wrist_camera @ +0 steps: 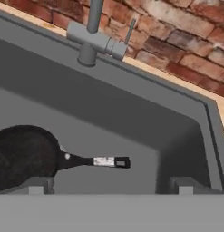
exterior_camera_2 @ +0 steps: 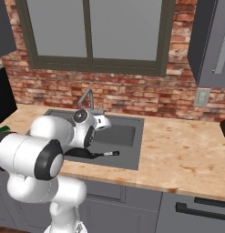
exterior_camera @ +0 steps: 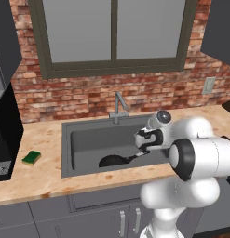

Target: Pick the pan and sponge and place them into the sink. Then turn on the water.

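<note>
No words, brand names, numbers or signs can be read anywhere. The pan (wrist_camera: 22, 156) handle carries a pale patch near its end, ahead of the claw (wrist_camera: 109, 186), but it is too blurred to show any lettering.

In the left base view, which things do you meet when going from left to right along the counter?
Sponge → sink left wall → pan in the basin → gripper, fingers open, above the handle.
</note>
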Available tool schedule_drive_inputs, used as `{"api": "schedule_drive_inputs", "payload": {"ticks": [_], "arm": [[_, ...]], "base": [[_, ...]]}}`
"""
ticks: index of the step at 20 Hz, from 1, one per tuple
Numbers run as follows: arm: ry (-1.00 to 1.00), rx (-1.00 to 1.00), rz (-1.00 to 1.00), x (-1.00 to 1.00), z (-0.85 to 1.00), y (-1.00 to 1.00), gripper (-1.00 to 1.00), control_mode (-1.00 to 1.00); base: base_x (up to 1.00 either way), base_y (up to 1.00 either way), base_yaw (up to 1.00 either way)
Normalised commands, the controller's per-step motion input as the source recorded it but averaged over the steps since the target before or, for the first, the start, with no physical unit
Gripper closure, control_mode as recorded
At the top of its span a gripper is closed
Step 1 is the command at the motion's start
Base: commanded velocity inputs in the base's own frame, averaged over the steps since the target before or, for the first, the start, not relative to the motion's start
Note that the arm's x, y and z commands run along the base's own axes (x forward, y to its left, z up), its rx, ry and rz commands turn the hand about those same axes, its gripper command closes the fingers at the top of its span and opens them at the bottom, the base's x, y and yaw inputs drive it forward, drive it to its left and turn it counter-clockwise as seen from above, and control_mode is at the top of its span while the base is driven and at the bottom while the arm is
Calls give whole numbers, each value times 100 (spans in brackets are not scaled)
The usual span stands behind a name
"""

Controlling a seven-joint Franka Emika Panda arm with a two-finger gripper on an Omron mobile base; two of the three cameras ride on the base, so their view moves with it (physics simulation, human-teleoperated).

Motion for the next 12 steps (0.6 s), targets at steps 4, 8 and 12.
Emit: {"api": "schedule_drive_inputs", "payload": {"ticks": [4, 8, 12], "arm": [[-11, 31, -23, -11, 17, 20, -100, -100], [-8, 23, -20, -8, 32, 28, -100, -100], [-2, 15, -15, 0, 49, 35, -100, -100]], "base": [[0, 0, 0], [0, 0, 0], [0, 0, 0]]}}
